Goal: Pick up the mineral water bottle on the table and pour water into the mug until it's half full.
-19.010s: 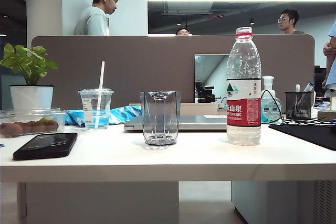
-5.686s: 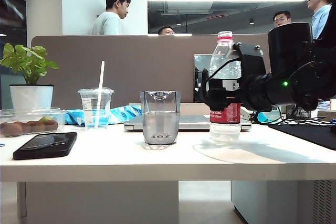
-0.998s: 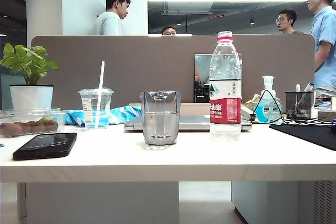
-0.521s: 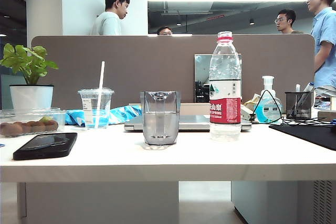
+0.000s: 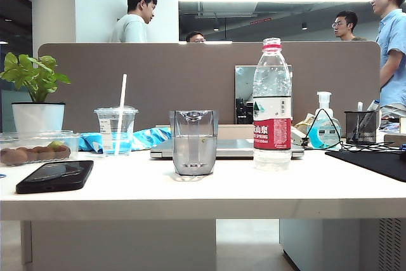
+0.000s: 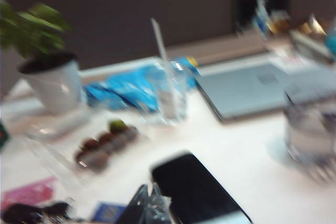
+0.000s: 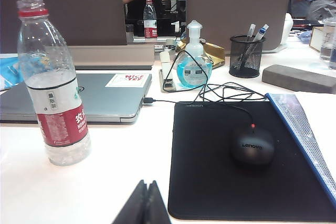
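A potted green plant [image 5: 35, 90] stands at the far left, a clear tray of brown fruit [image 5: 35, 150] in front of it and a black phone [image 5: 56, 176] lying flat nearer the edge. A plastic cup with a white straw [image 5: 116, 129] stands beside a blue wrapper [image 5: 143, 138]. A closed silver laptop [image 7: 100, 95] lies by a black mouse pad [image 7: 236, 161] carrying a Lenovo mouse [image 7: 252, 146]. Behind are a blue-liquid pump dispenser [image 7: 193, 66] and a mesh pen holder [image 7: 247, 56].

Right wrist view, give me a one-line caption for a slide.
Shut right hand hangs above the table, apart from the upright mineral water bottle, mouse pad alongside.
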Motion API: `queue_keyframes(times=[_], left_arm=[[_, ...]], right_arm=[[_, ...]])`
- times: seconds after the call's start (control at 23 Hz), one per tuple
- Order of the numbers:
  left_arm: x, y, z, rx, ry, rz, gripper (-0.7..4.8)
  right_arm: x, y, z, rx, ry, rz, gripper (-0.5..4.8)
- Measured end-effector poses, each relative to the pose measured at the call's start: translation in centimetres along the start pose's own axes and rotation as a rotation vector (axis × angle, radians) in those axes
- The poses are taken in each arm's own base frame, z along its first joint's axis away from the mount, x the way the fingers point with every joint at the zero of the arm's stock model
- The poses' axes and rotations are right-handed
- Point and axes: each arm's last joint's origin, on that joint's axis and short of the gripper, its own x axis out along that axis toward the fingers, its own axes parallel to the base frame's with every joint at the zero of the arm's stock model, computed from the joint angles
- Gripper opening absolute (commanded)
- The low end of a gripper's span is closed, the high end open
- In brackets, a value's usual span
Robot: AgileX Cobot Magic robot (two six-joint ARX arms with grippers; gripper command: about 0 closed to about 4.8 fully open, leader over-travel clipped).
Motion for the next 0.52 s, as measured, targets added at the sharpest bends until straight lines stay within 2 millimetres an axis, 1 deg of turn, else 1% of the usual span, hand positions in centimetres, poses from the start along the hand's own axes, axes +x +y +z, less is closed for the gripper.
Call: queue_keyframes(times=[0.17, 0.26, 0.39, 0.52], left_arm=[[0.1, 0.7, 0.5, -0.027, -0.094, 0.094, -0.01], [0.2, 0.9, 0.1, -0.027, -0.092, 0.123, -0.01], [0.5, 1.0, -1.0, -0.041, -0.055, 0.135, -0.01], [1.0, 0.8, -2.8, -0.104, -0.006, 0.129, -0.01]], right_arm=[[0.0, 0.0, 0.0, 0.000, 0.000, -0.001, -0.04], [0.0, 0.0, 0.0, 0.000, 0.000, -0.002, -0.04], [0.0, 0.0, 0.0, 0.000, 0.000, -0.002, -0.04], [0.0, 0.0, 0.0, 0.000, 0.000, -0.002, -0.04]])
